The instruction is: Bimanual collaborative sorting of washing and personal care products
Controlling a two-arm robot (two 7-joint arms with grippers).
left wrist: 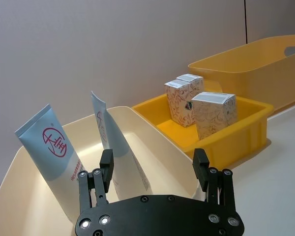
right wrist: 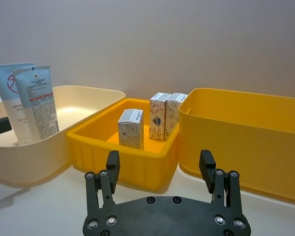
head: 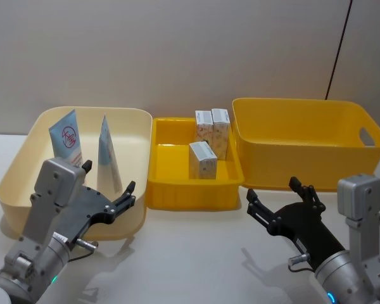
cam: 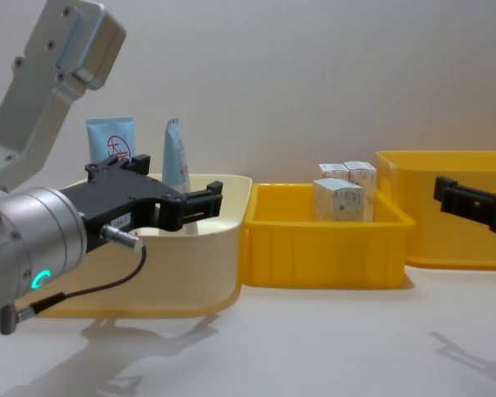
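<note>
A white table (head: 196,266) carries 3 plastic bins in a row along its far side. A wide cream bin (head: 16,174) stands on the robot's left. A lower, smaller yellow bin (head: 190,193) sits in the middle, close against it. On the right, just beside the middle bin, stands a deeper, larger yellow bin (head: 304,168) with a handle cut-out in its end wall.

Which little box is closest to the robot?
The carton standing alone in front, in the small yellow bin in the middle. The other two cartons stand side by side behind it, toward the bin's back wall.
</note>
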